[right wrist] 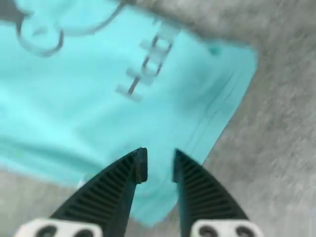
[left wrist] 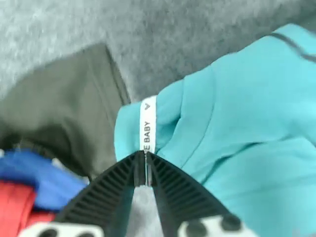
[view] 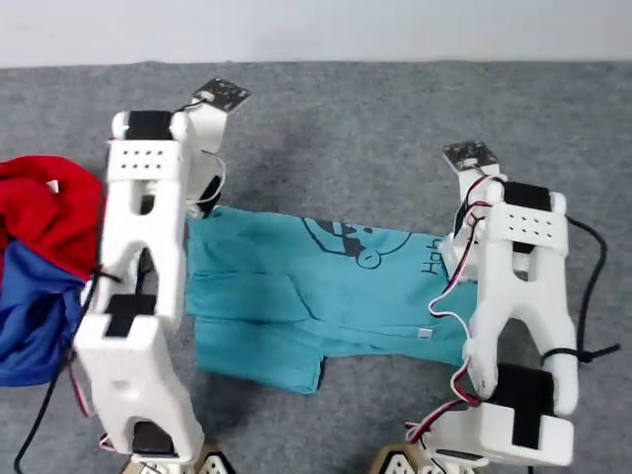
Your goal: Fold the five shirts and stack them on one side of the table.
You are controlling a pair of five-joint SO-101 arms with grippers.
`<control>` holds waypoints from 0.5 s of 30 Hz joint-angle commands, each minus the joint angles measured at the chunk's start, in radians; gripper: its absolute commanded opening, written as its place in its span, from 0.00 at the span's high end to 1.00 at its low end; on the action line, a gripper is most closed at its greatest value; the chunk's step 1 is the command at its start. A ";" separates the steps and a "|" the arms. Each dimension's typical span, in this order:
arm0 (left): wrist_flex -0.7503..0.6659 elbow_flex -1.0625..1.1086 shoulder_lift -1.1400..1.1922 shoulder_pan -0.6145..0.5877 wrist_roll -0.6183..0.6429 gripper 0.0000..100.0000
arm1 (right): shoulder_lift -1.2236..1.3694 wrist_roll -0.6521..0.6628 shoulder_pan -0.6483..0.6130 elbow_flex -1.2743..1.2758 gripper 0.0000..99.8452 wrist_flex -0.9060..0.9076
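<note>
In the high view, the left arm [view: 148, 247] at frame left and the right arm [view: 518, 286] at frame right are blocky white plastic shells around black servo motors [view: 521, 400], each with a grid of small holes [view: 143, 154] near its top. Red, white and black wires [view: 456, 272] trail along the right arm. The left gripper [left wrist: 144, 160] and right gripper [right wrist: 157, 165] have black ribbed fingers [left wrist: 118, 185] on white bases with dark screw holes [left wrist: 197, 228].

A teal shirt [view: 316, 296] is lying spread between the left arm [view: 146, 237] and the right arm [view: 518, 286]; a red shirt [view: 44, 212] and a blue shirt [view: 35, 326] are sitting heaped just outside the left arm.
</note>
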 commanded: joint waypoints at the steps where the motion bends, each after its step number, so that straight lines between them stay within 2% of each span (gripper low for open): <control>1: 0.026 0.107 -0.175 -0.014 -0.017 0.98 | -0.053 -0.002 -0.004 -0.055 0.88 0.140; 5: 0.025 0.228 -0.264 -0.014 -0.038 0.98 | -0.054 0.003 -0.021 -0.054 0.87 0.213; 8: 0.025 0.272 -0.298 -0.014 -0.034 0.98 | -0.054 0.092 -0.041 -0.051 0.87 0.282; 12: 0.025 0.323 -0.305 -0.005 -0.034 0.98 | -0.053 0.227 -0.010 -0.051 0.87 0.280; 15: 0.025 0.332 -0.304 -0.009 -0.035 0.96 | -0.047 0.321 0.016 -0.051 0.81 0.248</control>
